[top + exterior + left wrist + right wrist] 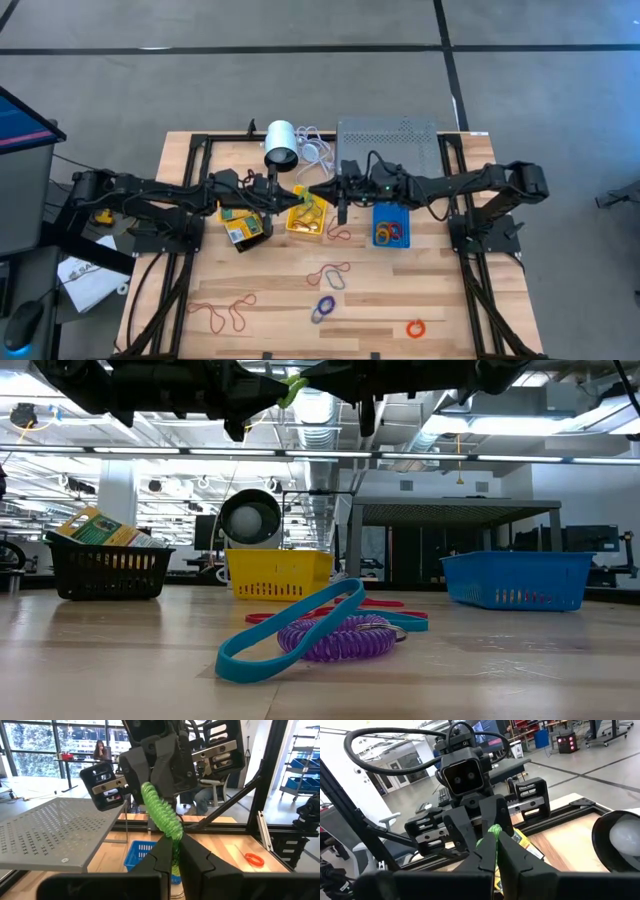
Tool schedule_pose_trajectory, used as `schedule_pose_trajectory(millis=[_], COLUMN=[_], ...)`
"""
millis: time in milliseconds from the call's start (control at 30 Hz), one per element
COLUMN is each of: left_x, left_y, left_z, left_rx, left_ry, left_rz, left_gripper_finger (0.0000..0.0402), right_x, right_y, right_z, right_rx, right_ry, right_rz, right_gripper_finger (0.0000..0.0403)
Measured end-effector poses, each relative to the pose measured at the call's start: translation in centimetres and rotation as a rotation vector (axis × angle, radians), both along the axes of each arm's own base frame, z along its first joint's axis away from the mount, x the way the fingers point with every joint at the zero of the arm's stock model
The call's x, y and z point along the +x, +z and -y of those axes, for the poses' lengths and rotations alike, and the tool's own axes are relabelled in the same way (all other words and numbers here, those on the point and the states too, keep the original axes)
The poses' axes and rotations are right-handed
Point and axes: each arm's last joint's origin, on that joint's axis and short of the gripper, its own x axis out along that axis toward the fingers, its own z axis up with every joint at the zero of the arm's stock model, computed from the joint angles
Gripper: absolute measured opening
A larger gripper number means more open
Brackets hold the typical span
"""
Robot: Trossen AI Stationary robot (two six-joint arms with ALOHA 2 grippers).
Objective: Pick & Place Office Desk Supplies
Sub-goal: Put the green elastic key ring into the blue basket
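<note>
- Green coil band [161,812] is pinched betw. both my grippers: left gripper [171,851] has its fingers pressed on one end, right gripper [492,851] is clamped on the other end. Mid-air handover, above the yellow bin [306,219] near table centre.
- Doing it well, my guess: only one side should let go, and only once the other grip is surely firm. No pulling apart, since the coil stretches and could snap back. Keep it over the bins so a slip lands somewhere sensible.
- Which bin it's meant for, I can't tell.
- Nearest in low view: a blue band [290,628] leaning over a purple coil [335,638], touching, on the wood table [270,320]. Red bands [385,605] lie just behind.
- More loose loops at the near table edge: long red band [222,312], orange ring [415,327].
- Bins, mid table: black bin [108,571] on my left side holds yellow-and-green packets [98,528], sticking up over the rim.
- Yellow bin in the middle: yellow-green stuff in it; can't make out what exactly.
- Blue bin [390,225] on my right side: several coloured bands inside.
- Farthest: white cylinder [281,144] with cable, and grey perforated stand [388,140] at the back edge. Not my job.
</note>
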Motion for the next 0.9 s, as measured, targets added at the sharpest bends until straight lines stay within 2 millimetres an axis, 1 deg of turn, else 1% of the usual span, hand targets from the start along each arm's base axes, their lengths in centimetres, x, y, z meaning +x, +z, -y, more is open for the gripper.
schedule_pose_trajectory(millis=[300,467,567,767,900], left_x=[0.0,0.0,0.0,-0.1,-0.1], left_y=[0.1,0.1,0.3,1.2,1.2], left_z=[0.0,0.0,0.2,0.3,0.3], left_rx=[0.001,-0.001,0.003,-0.011,-0.021], left_ry=[0.003,0.002,-0.006,-0.015,-0.015], left_rz=[0.006,0.012,0.036,0.13,0.13], left_gripper_finger=[0.0019,0.0027,0.0055,0.0144,0.0194], right_x=[-0.4,-1.1,-1.3,-1.1,-1.0], right_y=[0.6,1.6,1.8,1.4,1.2], right_z=[0.0,0.0,0.0,-0.2,-0.3], right_rx=[-0.002,-0.012,-0.012,-0.003,-0.003], right_ry=[0.0,-0.001,-0.001,0.005,0.006], right_rz=[0.011,0.032,0.025,0.003,-0.007], right_gripper_finger=[0.0001,0.0,0.0,0.0,0.0])
